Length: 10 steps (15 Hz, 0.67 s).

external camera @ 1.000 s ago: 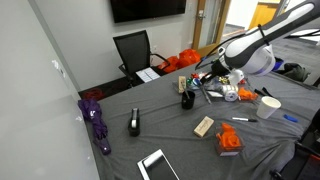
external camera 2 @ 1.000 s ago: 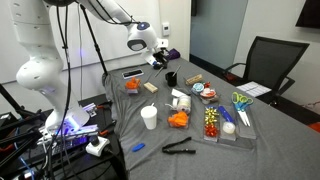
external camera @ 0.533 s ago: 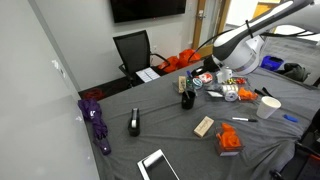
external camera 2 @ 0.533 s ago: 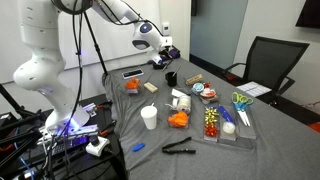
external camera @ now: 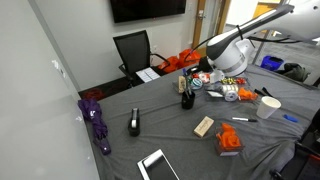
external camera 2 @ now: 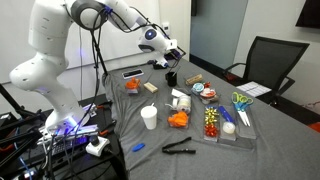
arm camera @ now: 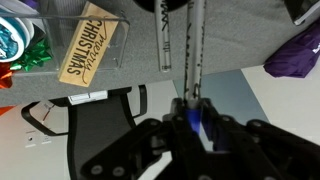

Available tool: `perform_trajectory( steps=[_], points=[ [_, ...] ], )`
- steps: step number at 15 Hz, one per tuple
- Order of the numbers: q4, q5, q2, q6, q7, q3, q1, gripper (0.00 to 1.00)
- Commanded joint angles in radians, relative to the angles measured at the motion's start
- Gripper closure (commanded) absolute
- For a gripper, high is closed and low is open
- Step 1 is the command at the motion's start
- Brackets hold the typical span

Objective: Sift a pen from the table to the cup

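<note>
**Cup** (external camera: pixel 186 100) (external camera 2: pixel 171 78): small, black and cylindrical. It stands upright on the grey table (external camera: pixel 160 112) with silvery pens sticking out of its top. It is near the middle of the clutter and shows in both exterior views.

**Pen** (arm camera: pixel 197 45): a slim silvery shaft, plain in the wrist view alone. It runs from the fingers straight up the frame across the grey tabletop, with a spot of blue where it is gripped. A second thin silvery rod stands just beside it, and what that is cannot be told.

**Gripper** (arm camera: pixel 197 118): the fingers are clenched on the pen in the wrist view. In both exterior views (external camera: pixel 204 74) (external camera 2: pixel 168 58) it hangs above the table, close over the cup and apart from it. The pen shows small above the cup in one of them.

**Wrist view only**: readable lettering, "Christmas", on a wooden block (arm camera: pixel 88 42).

**Exterior views only**:
- a white paper cup (external camera 2: pixel 149 117) (external camera: pixel 269 107), well apart from the black one
- the white arm (external camera 2: pixel 50 60) rising from its base beside the table
- a dark wall screen (external camera: pixel 148 8)

**Shared between views**:
- the purple umbrella (arm camera: pixel 295 50) (external camera: pixel 95 120), lying at the table's edge
- the black office chair (arm camera: pixel 100 120) (external camera: pixel 135 50) (external camera 2: pixel 262 62)
</note>
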State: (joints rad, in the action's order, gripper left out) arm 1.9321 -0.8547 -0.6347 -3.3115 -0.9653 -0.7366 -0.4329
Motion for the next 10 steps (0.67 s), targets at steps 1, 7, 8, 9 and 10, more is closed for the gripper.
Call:
perform_trajectory(
  steps=[1, 7, 8, 9, 10],
  points=[
    [-0.033, 0.089, -0.135, -0.092, -0.074, -0.122, -0.106, 0.95],
    [0.029, 0.285, -0.247, -0.153, -0.059, -0.169, -0.195, 0.95],
    [0.045, 0.304, -0.250, -0.148, -0.056, -0.164, -0.203, 0.95],
    [0.059, 0.316, -0.251, -0.140, -0.052, -0.158, -0.210, 0.95],
    [0.075, 0.325, -0.251, -0.136, -0.049, -0.154, -0.216, 0.95]
  ],
)
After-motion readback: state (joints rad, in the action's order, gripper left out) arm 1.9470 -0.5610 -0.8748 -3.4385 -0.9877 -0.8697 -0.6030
